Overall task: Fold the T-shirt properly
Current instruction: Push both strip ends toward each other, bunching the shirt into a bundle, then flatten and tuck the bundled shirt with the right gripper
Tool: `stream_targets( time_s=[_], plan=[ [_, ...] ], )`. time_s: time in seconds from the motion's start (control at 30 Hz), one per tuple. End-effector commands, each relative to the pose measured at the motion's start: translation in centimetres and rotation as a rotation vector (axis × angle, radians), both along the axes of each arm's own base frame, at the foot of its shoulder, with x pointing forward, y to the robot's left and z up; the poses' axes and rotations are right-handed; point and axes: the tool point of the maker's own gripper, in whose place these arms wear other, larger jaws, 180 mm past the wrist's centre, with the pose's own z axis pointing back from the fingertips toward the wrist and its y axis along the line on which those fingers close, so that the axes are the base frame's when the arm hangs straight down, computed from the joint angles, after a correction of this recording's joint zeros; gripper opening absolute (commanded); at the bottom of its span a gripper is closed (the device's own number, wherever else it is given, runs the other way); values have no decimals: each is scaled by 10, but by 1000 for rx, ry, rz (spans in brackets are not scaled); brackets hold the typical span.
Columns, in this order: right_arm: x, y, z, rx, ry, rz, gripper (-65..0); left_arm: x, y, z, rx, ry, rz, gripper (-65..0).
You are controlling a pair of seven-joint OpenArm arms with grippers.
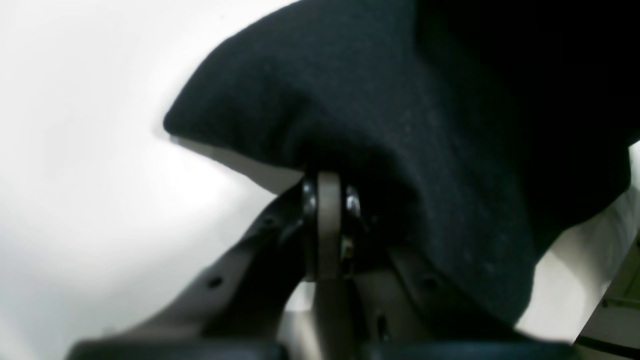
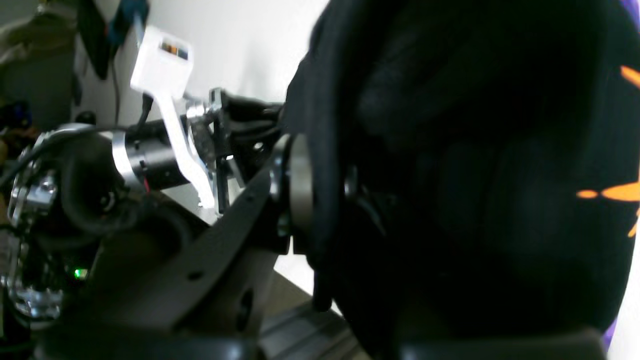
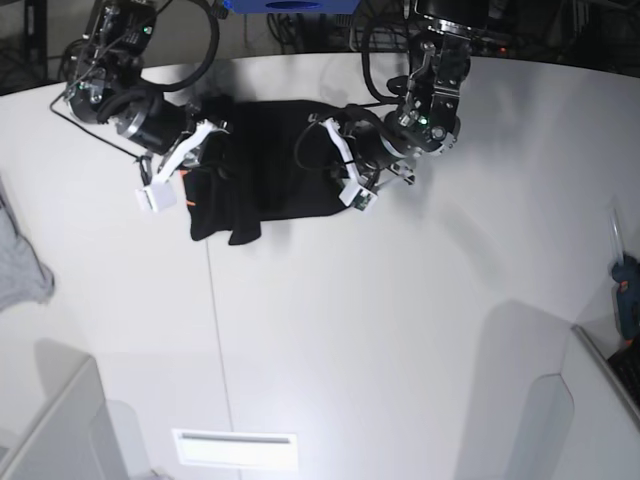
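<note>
T-shirt is lying bunched, partly folded on the desk; left hand and right hand are both pinching its edges, folding unfinished.

**White table and what lies on it**

A broad white tabletop carries a bunched black cloth T-shirt toward twelve o'clock. A light grey cloth lies at the nine o'clock edge.
</note>
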Motion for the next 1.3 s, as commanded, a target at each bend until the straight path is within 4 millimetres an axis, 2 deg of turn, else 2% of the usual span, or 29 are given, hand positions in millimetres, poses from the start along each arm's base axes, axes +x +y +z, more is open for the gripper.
stream_targets(
  time_s=[0.0,0.2,0.3,0.5,0.6,0.7,0.77,0.97,1.13,1.2,1.27],
  plan=[
    [5,6,13,33,-46,6,-650,0,0,2,8,-3,-8,-650],
    [7,24,18,77,-61,13,-650,0,0,2,11,-3,-8,-650],
    [9,26,18,100,-41,-17,-650,-4,1,-1,15,5,-9,-650],
    [14,28,22,109,-46,-17,-650,-2,6,9,25,-29,-13,-650],
    [12,39,23,106,-50,36,-650,-1,7,10,28,-34,-14,-650],
    [12,41,24,96,-59,60,-650,-2,9,9,33,-32,-15,-650],
    [12,41,23,95,-57,60,-650,-7,15,7,45,-25,-20,-650],
    [11,40,18,61,-49,63,-650,-14,29,23,79,-75,-38,-650],
    [12,35,9,0,-38,51,-650,-26,55,27,111,-77,10,-650],
    [14,34,8,-15,-46,36,-650,-35,71,25,149,-66,19,-650],
    [18,39,10,-22,-69,44,-650,-43,85,24,176,-57,21,-650]
  ],
)
